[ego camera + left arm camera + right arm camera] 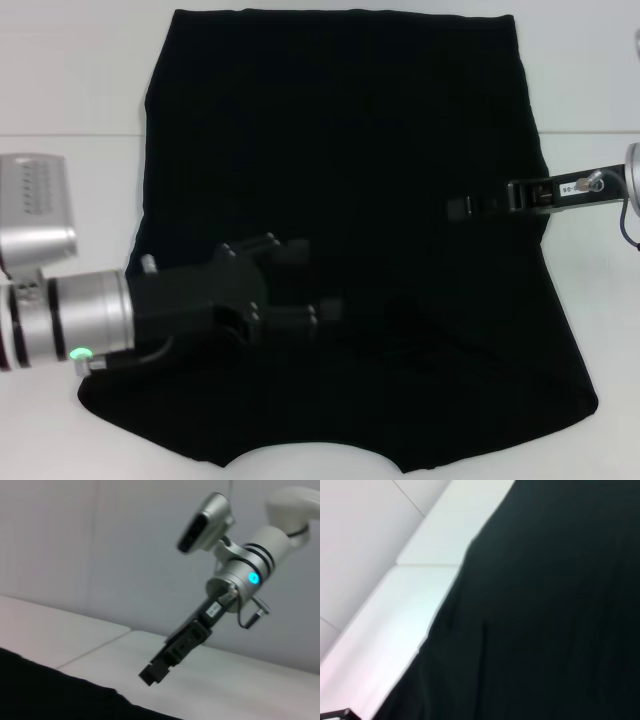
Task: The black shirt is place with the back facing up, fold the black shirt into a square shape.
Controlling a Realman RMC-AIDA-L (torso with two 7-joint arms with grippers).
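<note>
The black shirt [350, 180] lies flat on the white table [70, 180], plain side up, with both sleeves folded in. The left gripper [310, 285] reaches in from the shirt's left edge and hovers over its lower left part, fingers spread apart and holding nothing. The right gripper [460, 207] reaches in level over the shirt's right edge; I cannot tell its fingers' state.

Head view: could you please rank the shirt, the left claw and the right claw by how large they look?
1. Shirt, by far the largest.
2. Left claw, though it may simply be nearer the camera.
3. Right claw, a thin sliver over the shirt's right side.
</note>
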